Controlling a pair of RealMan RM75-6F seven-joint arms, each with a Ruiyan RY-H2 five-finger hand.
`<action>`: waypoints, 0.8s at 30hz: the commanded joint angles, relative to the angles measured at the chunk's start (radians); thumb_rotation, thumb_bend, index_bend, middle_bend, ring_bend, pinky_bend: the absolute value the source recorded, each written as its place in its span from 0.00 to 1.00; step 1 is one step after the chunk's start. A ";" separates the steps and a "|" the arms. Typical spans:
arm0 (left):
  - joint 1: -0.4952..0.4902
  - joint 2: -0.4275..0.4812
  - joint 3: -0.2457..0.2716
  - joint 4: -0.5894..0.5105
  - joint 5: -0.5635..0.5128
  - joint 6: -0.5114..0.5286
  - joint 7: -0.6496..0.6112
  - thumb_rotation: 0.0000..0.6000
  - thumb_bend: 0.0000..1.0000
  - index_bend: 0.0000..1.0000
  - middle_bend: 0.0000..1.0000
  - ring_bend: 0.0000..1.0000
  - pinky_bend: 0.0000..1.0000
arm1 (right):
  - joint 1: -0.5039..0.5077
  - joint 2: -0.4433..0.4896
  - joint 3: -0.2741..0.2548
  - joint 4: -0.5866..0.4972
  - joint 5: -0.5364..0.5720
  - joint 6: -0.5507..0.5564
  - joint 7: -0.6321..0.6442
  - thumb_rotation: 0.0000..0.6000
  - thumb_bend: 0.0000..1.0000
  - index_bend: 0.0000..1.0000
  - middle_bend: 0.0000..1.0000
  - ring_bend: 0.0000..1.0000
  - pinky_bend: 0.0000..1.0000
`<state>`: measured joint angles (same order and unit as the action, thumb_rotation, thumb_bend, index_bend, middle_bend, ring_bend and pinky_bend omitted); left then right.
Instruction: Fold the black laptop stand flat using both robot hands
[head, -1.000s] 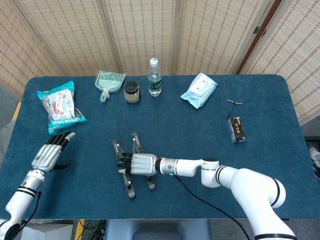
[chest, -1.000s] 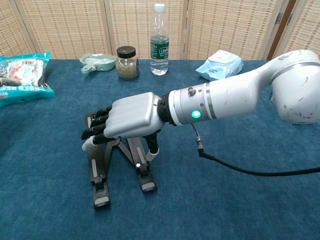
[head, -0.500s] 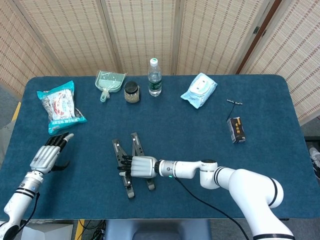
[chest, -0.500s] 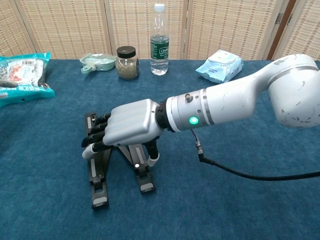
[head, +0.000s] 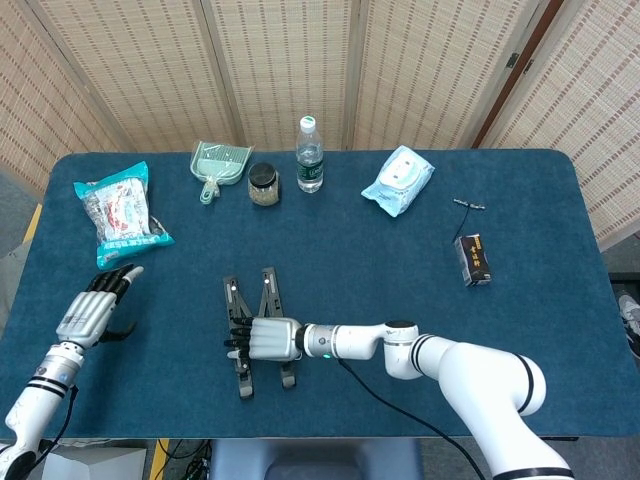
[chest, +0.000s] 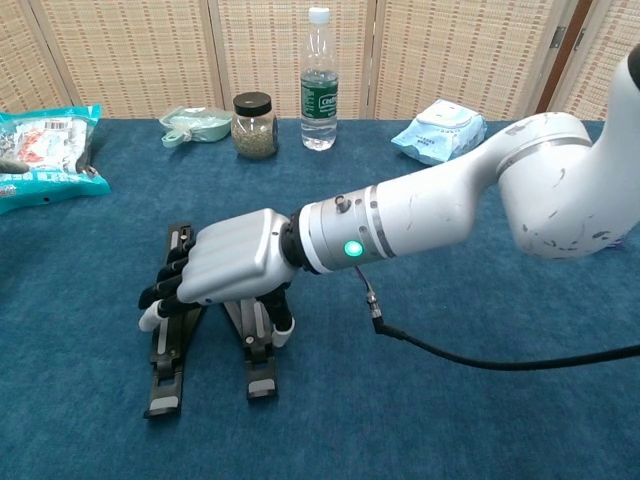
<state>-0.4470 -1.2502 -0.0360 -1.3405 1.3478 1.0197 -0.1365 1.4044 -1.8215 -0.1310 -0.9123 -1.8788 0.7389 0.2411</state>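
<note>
The black laptop stand (head: 269, 290) lies on the blue table, its two rails running toward the front edge; in the chest view its feet (chest: 163, 378) point at me. My right hand (head: 263, 340) lies palm-down across both rails. Its fingers (chest: 160, 290) curl over the left rail and its thumb hooks the right rail (chest: 262, 372), so it grips the stand, whose middle is hidden under the palm (chest: 235, 268). My left hand (head: 93, 309) hovers near the table's left front, fingers spread, holding nothing, well apart from the stand.
At the back stand a snack bag (head: 122, 208), a green dustpan (head: 220, 163), a jar (head: 263, 185), a water bottle (head: 310, 156) and a wipes pack (head: 399, 180). A small black box (head: 473, 260) lies at the right. A cable (chest: 450, 352) trails from my right wrist.
My right hand has moved left and slightly toward the front, dragging the stand with it. The left hand has drifted a little left.
</note>
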 joint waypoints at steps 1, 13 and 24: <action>0.000 0.001 -0.002 0.001 0.001 -0.001 -0.001 1.00 0.33 0.00 0.00 0.00 0.00 | 0.015 -0.002 -0.005 0.004 0.005 -0.019 0.022 1.00 0.02 0.00 0.00 0.00 0.00; 0.009 0.002 -0.006 0.000 0.003 0.006 -0.009 1.00 0.33 0.00 0.00 0.00 0.00 | 0.055 -0.029 -0.017 0.033 0.013 -0.047 0.078 1.00 0.05 0.00 0.00 0.00 0.00; 0.013 0.003 -0.008 0.004 0.009 0.008 -0.019 1.00 0.33 0.00 0.00 0.00 0.00 | 0.070 -0.059 -0.016 0.082 0.025 -0.043 0.118 1.00 0.08 0.00 0.07 0.00 0.00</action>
<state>-0.4342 -1.2469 -0.0443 -1.3366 1.3570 1.0279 -0.1555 1.4731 -1.8772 -0.1475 -0.8342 -1.8551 0.6933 0.3556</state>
